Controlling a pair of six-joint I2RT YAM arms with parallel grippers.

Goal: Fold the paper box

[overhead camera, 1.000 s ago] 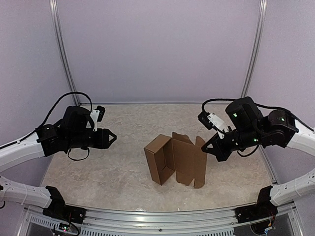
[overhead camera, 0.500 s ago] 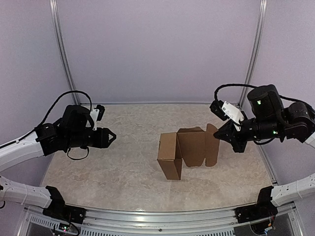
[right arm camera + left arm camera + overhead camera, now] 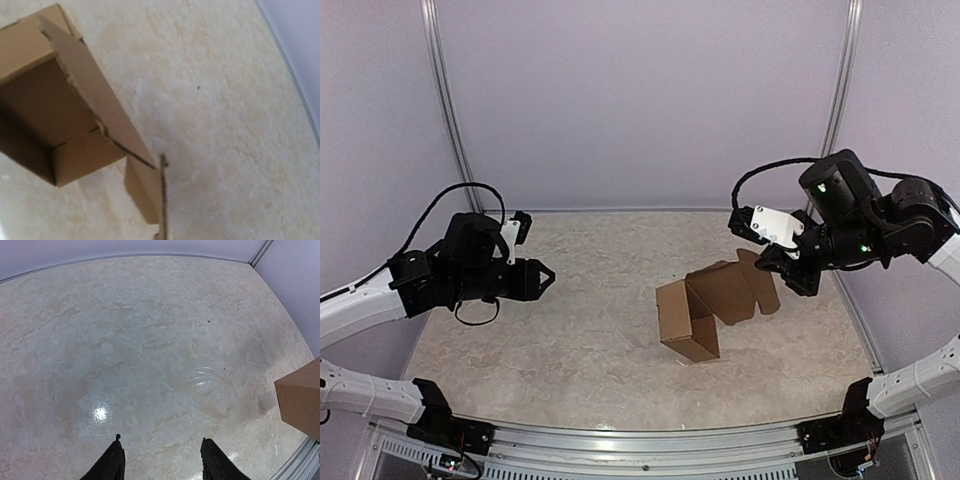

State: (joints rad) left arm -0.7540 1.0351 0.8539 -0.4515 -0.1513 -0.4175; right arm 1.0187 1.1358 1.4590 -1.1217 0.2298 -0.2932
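The right gripper (image 3: 788,272) is clamped on a thin flap edge of the paper box (image 3: 705,312), and its own camera cuts off the fingertips. The plain brown box hangs tilted, just left of and below it. I cannot tell whether its low corner touches the table (image 3: 570,360). The left gripper (image 3: 542,278), half spread and holding nothing, sits well apart.

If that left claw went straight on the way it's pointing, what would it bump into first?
Most likely the bare table, judging by the view past the left claw. The paper box sits off to one side of that line, though depth is hard to judge.
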